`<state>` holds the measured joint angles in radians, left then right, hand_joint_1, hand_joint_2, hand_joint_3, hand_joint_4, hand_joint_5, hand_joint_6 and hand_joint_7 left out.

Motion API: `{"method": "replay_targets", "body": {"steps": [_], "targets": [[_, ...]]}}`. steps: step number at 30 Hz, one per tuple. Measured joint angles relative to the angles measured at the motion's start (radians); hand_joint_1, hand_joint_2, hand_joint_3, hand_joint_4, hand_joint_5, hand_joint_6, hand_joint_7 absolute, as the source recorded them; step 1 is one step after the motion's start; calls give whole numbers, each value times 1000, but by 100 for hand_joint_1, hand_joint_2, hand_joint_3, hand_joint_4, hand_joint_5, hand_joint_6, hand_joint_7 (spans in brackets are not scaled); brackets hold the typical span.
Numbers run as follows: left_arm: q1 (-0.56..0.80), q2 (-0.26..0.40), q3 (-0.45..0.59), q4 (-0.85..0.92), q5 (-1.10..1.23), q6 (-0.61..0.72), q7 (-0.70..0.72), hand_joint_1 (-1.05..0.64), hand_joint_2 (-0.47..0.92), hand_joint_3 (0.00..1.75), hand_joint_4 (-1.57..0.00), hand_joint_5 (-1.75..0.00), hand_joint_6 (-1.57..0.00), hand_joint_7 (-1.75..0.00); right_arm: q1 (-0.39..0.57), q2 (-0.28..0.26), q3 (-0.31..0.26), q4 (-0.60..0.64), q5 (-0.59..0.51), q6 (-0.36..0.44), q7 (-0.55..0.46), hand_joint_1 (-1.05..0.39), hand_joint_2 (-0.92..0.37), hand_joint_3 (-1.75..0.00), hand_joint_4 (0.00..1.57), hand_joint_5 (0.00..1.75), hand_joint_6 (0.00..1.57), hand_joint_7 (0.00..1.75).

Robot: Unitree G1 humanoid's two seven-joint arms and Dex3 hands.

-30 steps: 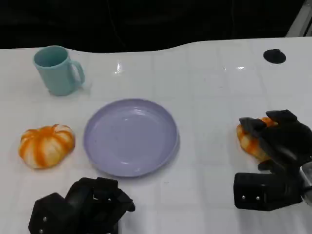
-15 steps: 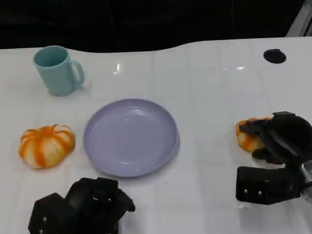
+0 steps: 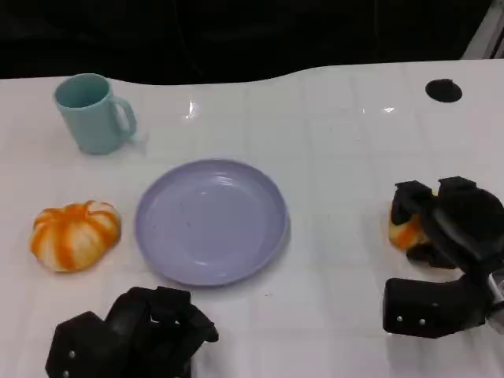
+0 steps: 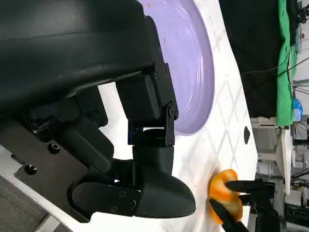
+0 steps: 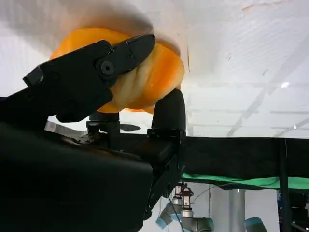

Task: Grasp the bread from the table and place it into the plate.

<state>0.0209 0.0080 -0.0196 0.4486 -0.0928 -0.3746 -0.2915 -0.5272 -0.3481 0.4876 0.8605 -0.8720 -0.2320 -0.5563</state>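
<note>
White tiled desk [image 3: 339, 157] seen from above against a dark background, its far edge curving near the top of the head view. At centre lies the lavender plate [image 3: 211, 220], shallow and holding nothing. To the plate's far left stands a teal mug [image 3: 93, 113], upright, handle turned toward the plate; nearer, on the left, rests an orange-and-white striped bun [image 3: 75, 235], apart from the plate's rim and untouched. A small black disc [image 3: 443, 90] sits near the far right corner. The bread [image 3: 405, 228], a second orange-and-white striped bun, is on the right side of the desk, well apart from the plate. The right robot hand [image 3: 442, 230] is wrapped around it: in the head view black fingers [image 3: 409, 197] cross over the top of the bread, hiding most of it; in the right wrist view one finger [image 5: 91, 72] lies over the bread [image 5: 149, 77] and another presses from the opposite side, so the bread is grasped. The bread rests on the desk, not raised off it. The left robot hand [image 3: 157, 323] lies at the near edge in front of the plate, fingers curled in on nothing; the left wrist view shows its black shell beside the plate [image 4: 198, 77], with the bread [image 4: 224, 193] and the right robot hand beyond.
</note>
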Motion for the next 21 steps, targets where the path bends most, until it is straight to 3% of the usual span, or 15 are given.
{"method": "replay_targets", "body": {"steps": [1, 4, 11, 21], "targets": [[0, 0, 0, 0, 0, 0, 0, -105, 53, 70, -157, -119, -145, -69, -2, 0, 1, 0, 0, 0, -8, -20, -52, -84, 87, 175, 62, 175], [0, 0, 0, 0, 0, 0, 0, -105, 53, 70, -157, -119, -145, -69, -3, 0, 1, 2, 0, -5, -40, -17, -41, -99, 88, 175, 64, 175], [0, 0, 0, 1, 1, -2, 0, -105, 53, 70, -157, -118, -145, -69, -3, 0, 1, -12, 1, -60, -114, -19, -34, -113, 93, 175, 69, 175], [0, -3, -1, 2, 9, -2, 7, -105, 54, 70, -157, -119, -145, -69, 2, 0, -4, -165, 30, -142, -124, -19, -32, -136, 99, 175, 74, 175]]}}
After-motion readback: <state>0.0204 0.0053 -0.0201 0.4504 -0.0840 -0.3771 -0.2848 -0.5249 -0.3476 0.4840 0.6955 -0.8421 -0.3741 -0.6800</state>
